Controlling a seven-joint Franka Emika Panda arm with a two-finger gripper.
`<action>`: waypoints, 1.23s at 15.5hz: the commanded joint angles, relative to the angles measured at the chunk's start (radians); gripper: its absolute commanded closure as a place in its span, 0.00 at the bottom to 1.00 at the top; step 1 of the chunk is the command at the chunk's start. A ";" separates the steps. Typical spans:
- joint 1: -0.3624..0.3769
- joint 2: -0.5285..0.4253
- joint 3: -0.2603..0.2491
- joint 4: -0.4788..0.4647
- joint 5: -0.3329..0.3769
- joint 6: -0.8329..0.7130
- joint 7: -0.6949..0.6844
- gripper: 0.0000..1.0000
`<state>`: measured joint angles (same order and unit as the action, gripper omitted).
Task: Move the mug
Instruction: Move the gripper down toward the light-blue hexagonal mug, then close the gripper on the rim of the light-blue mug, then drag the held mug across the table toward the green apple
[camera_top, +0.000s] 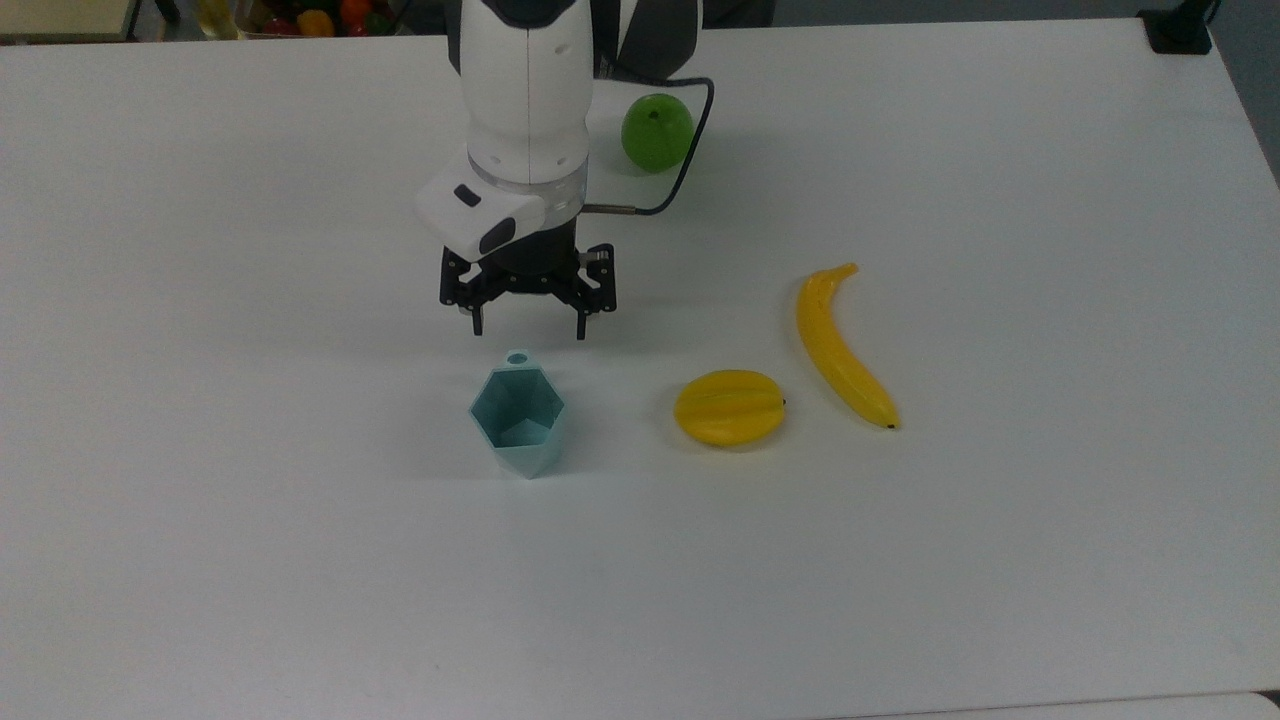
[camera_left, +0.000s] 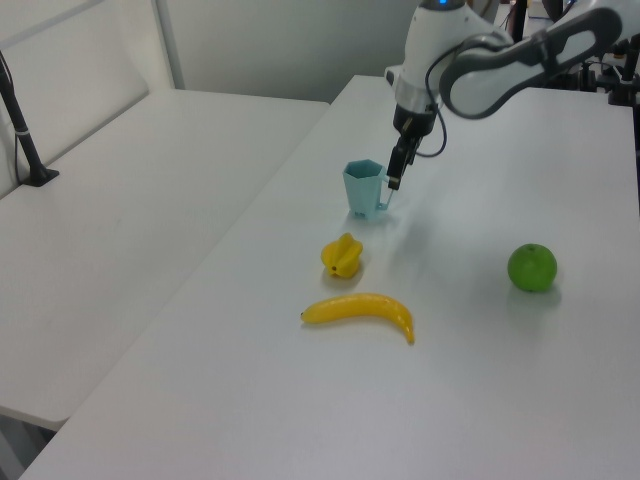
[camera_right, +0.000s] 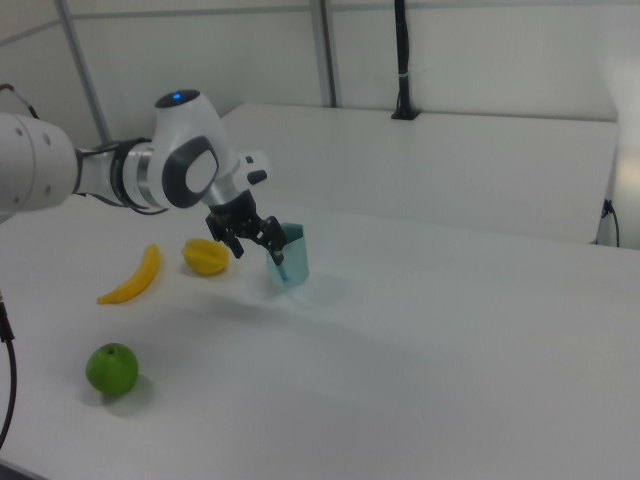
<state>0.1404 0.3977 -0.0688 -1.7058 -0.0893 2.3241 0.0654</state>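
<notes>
Mug just below the spread pincer in the top view

In the top view the mug (camera_top: 519, 416) stands upright on the white table (camera_top: 200, 550), left of the yellow starfruit (camera_top: 729, 407) and the banana (camera_top: 840, 348), with its tab handle turned up toward the pincer (camera_top: 529, 327). The pincer hangs just above that handle with its fingers wide apart and holding nothing; a short advance down the top view would likely bring it over the rim. A green apple (camera_top: 657, 131) sits just right of the arm.
</notes>
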 joint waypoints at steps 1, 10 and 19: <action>0.007 0.067 -0.012 0.023 -0.020 0.089 -0.013 0.00; -0.001 0.102 -0.012 0.023 -0.021 0.185 -0.019 1.00; -0.007 -0.095 -0.012 -0.125 -0.021 0.161 -0.012 1.00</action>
<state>0.1327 0.4746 -0.0732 -1.6780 -0.0995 2.4946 0.0610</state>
